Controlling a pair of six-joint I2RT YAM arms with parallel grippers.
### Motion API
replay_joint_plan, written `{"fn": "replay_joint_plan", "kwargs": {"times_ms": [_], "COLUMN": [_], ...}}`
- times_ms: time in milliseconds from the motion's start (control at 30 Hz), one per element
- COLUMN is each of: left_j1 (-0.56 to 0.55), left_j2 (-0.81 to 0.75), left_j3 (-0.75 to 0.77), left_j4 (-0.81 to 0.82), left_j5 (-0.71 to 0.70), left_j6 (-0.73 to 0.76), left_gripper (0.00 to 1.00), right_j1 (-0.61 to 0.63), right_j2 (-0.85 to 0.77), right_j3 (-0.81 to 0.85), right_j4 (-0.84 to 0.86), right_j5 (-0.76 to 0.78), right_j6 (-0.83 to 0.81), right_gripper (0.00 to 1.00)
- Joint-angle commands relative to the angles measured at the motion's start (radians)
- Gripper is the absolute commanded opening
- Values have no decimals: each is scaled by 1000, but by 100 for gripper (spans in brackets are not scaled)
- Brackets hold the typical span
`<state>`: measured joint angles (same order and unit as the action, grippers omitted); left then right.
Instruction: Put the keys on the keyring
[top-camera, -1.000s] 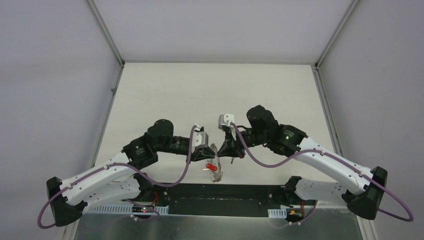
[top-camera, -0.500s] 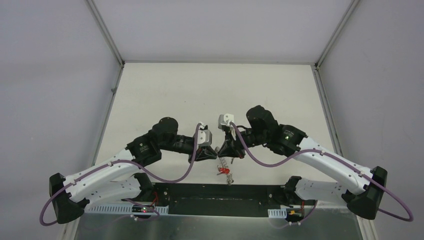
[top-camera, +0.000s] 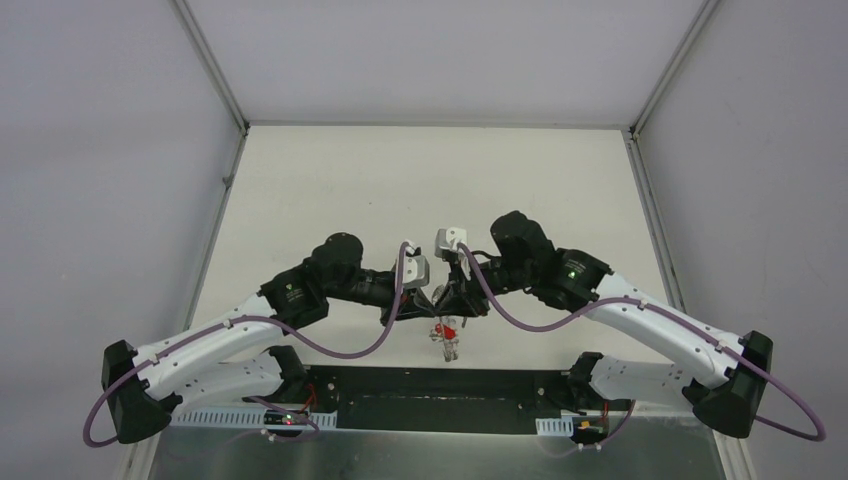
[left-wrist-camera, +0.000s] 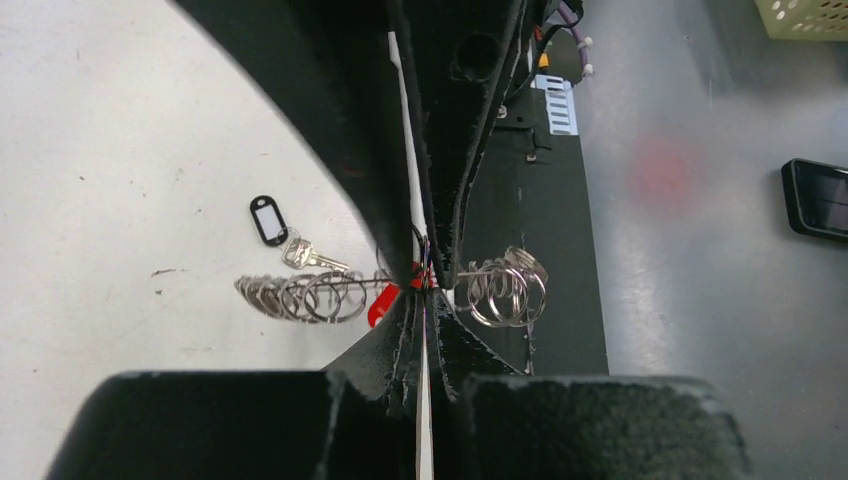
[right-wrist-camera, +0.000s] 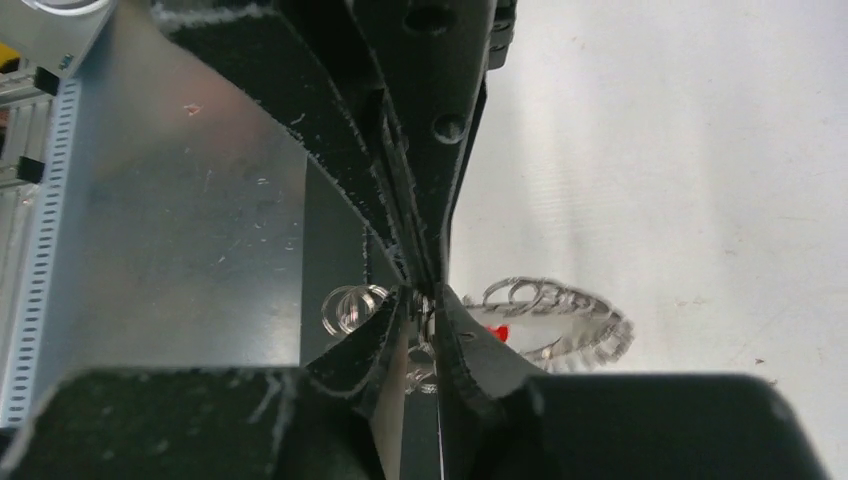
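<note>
The keyring (left-wrist-camera: 300, 297), a silvery wire fringed with many small loops, hangs in the air between both grippers near the table's front edge. In the top view it dangles below the fingertips (top-camera: 446, 343), and the right wrist view shows its loops (right-wrist-camera: 560, 305) fanning right. Of the keys, only the red head (top-camera: 450, 325) (left-wrist-camera: 380, 305) (right-wrist-camera: 497, 330) shows, just beside the pinch point. My left gripper (top-camera: 428, 303) (left-wrist-camera: 425, 292) is shut on the keyring's wire. My right gripper (top-camera: 446, 303) (right-wrist-camera: 420, 298) faces it tip to tip, opening around the same wire with a thin gap.
A black tag with a small silver key (left-wrist-camera: 268, 220) lies on the white table (top-camera: 420, 190) under the left gripper. The black base plate (top-camera: 420, 385) runs along the near edge. A dark flat device (left-wrist-camera: 815, 195) lies off the table.
My left gripper has moved only slightly, still close to the right gripper's tips, and it has shut. The keyring with the red key has swung right.
</note>
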<state>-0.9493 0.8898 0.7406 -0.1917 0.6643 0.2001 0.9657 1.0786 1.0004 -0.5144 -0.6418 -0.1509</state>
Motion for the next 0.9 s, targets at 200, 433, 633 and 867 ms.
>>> {"fn": "replay_joint_plan", "kwargs": {"times_ms": [200, 433, 633, 867], "left_j1": [-9, -9, -9, -9], "left_j2": [-69, -112, -122, -110], "left_j3": [-5, -24, -28, -24], "left_j4": [77, 80, 80, 90], "left_j5": [-10, -39, -48, -47], "left_j6": [-48, -42, -37, -34], "left_gripper": [0, 0, 0, 0], "right_j1": [2, 2, 3, 2], "right_j2": [-87, -223, -281, -207], "right_j3": [1, -123, -195, -233], "right_j4": [100, 146, 169, 266], "right_j5": [90, 79, 13, -80], "right_j6": [13, 19, 52, 91], "right_gripper": [70, 59, 31, 28]}}
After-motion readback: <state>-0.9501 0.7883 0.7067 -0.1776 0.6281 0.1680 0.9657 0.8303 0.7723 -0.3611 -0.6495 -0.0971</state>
